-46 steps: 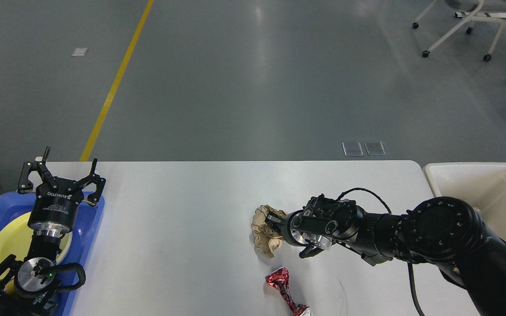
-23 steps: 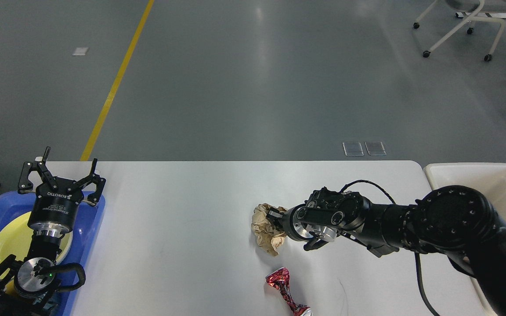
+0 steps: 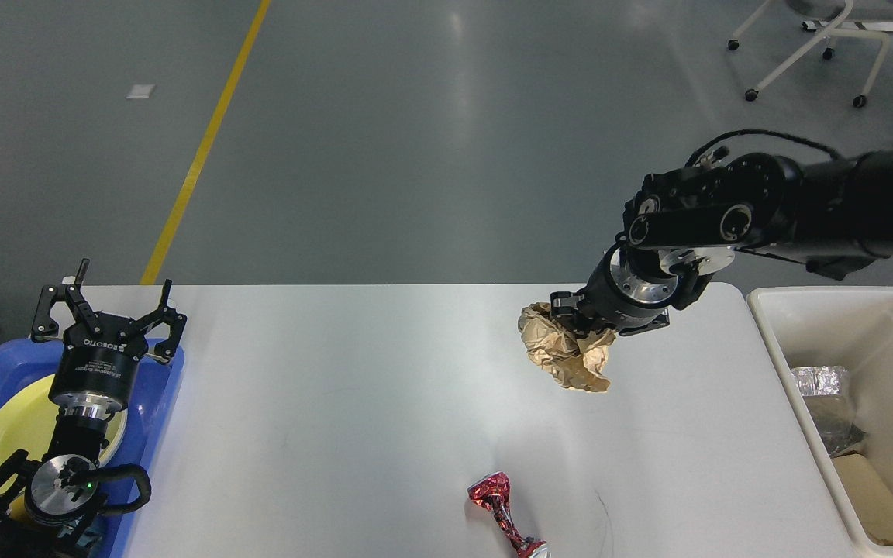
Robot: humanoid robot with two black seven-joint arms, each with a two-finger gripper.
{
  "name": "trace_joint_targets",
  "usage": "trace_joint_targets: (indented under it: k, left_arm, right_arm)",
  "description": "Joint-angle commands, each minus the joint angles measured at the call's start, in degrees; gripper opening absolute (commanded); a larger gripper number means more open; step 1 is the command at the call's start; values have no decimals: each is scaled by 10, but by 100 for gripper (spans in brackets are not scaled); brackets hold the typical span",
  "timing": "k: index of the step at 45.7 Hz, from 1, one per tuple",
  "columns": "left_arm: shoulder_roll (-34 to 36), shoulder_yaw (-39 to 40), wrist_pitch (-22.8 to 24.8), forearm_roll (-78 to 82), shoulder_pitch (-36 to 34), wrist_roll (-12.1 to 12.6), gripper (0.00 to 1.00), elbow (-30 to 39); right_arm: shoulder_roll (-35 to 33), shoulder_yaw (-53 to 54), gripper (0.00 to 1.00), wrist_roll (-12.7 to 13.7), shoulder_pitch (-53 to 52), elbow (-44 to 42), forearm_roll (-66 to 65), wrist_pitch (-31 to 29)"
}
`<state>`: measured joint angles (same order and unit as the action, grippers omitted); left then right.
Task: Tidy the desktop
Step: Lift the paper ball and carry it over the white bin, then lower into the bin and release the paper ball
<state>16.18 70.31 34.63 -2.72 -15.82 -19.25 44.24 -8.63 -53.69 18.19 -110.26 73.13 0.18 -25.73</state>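
The white-grey desktop fills the lower part of the head view. My right gripper is shut on a crumpled brown paper ball and holds it lifted above the desktop's right half. A crumpled red foil wrapper lies on the desktop near the front edge. My left gripper stands open and empty over the far end of a blue tray at the left.
A yellow plate lies in the blue tray under my left arm. A cream bin stands off the desktop's right edge, holding foil and other scraps. A wheeled chair base is on the floor far right.
My right arm has lifted the brown paper ball off the desktop and carried it up and to the right, toward the bin. The left arm and the red wrapper have not moved.
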Motion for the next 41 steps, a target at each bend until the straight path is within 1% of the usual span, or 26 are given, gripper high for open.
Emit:
trace_joint_targets:
  k: [1, 6, 10, 14, 21, 28, 35, 41]
  left_arm:
    - [0, 0, 0, 0, 0, 0, 96, 0]
    - [1, 0, 0, 0, 0, 0, 96, 0]
    - [0, 0, 0, 0, 0, 0, 96, 0]
    - [0, 0, 0, 0, 0, 0, 96, 1]
    - [0, 0, 0, 0, 0, 0, 96, 0]
    - [0, 0, 0, 0, 0, 0, 96, 0]
    - [0, 0, 0, 0, 0, 0, 96, 0]
    - [0, 0, 0, 0, 0, 0, 96, 0]
  right_arm:
    - [-11, -43, 0, 0, -107, 81, 0, -58]
    - [-41, -62, 0, 0, -162, 153, 0, -85]
    - [-53, -70, 0, 1, -189, 211, 1, -83]
    - [-59, -73, 0, 2, -198, 234, 3, -79]
    - [-59, -96, 0, 2, -199, 231, 44, -71]
    - [-65, -120, 0, 1, -200, 227, 47, -66]
    - [-121, -141, 0, 2, -193, 206, 44, -61]
    - [-176, -179, 0, 1, -153, 146, 39, -46]
